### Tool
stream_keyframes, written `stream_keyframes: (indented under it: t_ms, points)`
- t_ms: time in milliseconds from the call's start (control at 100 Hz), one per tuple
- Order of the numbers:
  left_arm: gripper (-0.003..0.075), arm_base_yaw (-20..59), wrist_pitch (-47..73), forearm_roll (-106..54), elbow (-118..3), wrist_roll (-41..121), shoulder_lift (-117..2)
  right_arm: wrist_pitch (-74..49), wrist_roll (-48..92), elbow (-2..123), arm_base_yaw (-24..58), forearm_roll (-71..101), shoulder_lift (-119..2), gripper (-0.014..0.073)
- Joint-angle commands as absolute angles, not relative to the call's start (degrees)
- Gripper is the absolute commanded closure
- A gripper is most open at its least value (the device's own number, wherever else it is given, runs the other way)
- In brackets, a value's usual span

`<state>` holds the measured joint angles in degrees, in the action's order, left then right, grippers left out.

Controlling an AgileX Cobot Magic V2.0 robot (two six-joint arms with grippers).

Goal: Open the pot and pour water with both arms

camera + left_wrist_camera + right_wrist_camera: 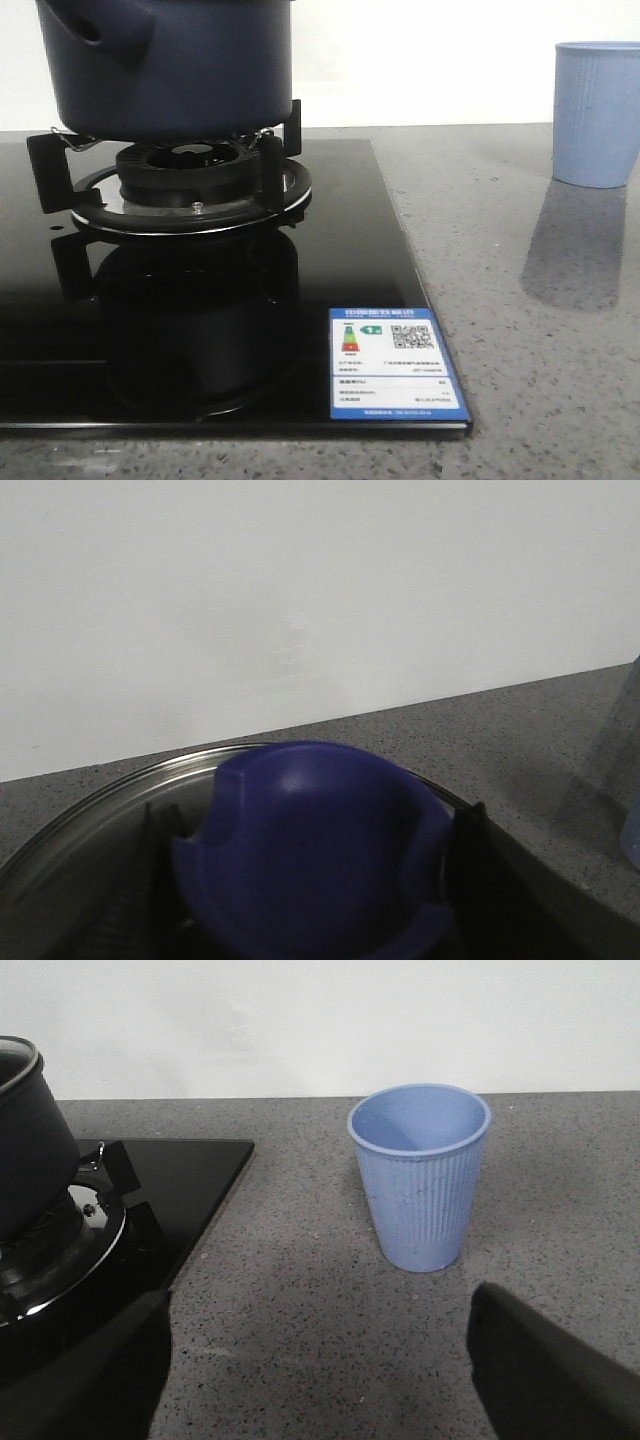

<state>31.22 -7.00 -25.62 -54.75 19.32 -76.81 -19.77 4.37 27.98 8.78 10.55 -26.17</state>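
The dark navy pot (170,60) stands on the burner grate (190,180) at the far left, its stubby handle (100,25) toward the left; its top is cut off in the front view. In the left wrist view my left gripper (310,890) is around the blue lid knob (315,830), with a dark finger (470,870) pressed against each side. The glass lid's metal rim (100,790) shows behind it. My right gripper (320,1360) is open and empty above the counter, near the pale blue ribbed cup (420,1175). The pot's side (25,1150) shows there too. Neither gripper shows in the front view.
The black glass cooktop (350,240) carries a blue-and-white energy label (395,365) at its front right corner. The cup (597,115) stands on the grey speckled counter (520,330) to the right of the cooktop. A white wall runs behind.
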Motion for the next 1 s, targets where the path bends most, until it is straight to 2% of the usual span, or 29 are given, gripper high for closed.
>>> stream_keyframes:
  t_ms: [0, 70, 160, 490, 720, 990]
  points:
    - [0.0286, 31.04, -11.27, -25.20, -56.96, 19.33, -75.44, -15.49, 5.13, 30.02, 9.09, 10.69, -26.91, 0.0067]
    - [0.0335, 31.04, -11.27, -25.20, -56.96, 19.33, -75.44, -15.49, 5.13, 30.02, 9.09, 10.69, -26.91, 0.0067]
    - [0.0361, 31.04, -11.27, -25.20, -56.96, 19.33, -75.44, -15.49, 5.13, 30.02, 9.09, 10.69, -26.91, 0.0067]
    - [0.0362, 30.57, -12.89, -25.20, -56.96, 19.33, -71.81, -15.78, 5.13, 30.02, 9.09, 10.59, -26.91, 0.0067]
    - [0.0362, 24.95, -12.68, -25.20, -56.96, 19.33, -66.31, -14.80, 5.13, 28.37, 9.09, 7.75, -28.00, 0.0067]
    - [0.0362, 19.91, -10.78, -25.20, -56.96, 19.33, -61.83, 4.43, 5.13, 20.35, 9.09, 7.03, -36.04, 0.0067]
